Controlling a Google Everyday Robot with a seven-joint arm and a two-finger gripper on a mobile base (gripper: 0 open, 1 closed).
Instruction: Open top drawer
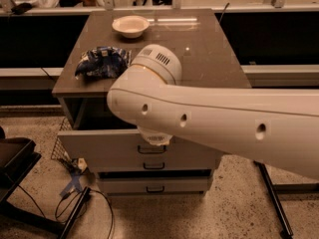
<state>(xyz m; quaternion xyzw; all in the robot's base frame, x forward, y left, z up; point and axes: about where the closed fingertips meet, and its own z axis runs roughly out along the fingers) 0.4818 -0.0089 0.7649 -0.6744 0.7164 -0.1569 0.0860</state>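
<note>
The top drawer (99,146) is the widest grey front under the brown table, with a small black bar handle (152,149). It stands pulled out toward me, with a dark gap behind its front panel. My big white arm (209,121) reaches in from the right across the drawers. My gripper (154,137) is mostly hidden under the arm's rounded joint. Only a white vented part shows, just above the top drawer's handle.
Two narrower grey drawers (154,166) (155,187) sit below. On the table top (209,54) lie a white bowl (130,26) at the back and a blue snack bag (102,61) at the left. Cables and blue tape (75,180) lie on the floor at left, a black stand leg (271,198) at right.
</note>
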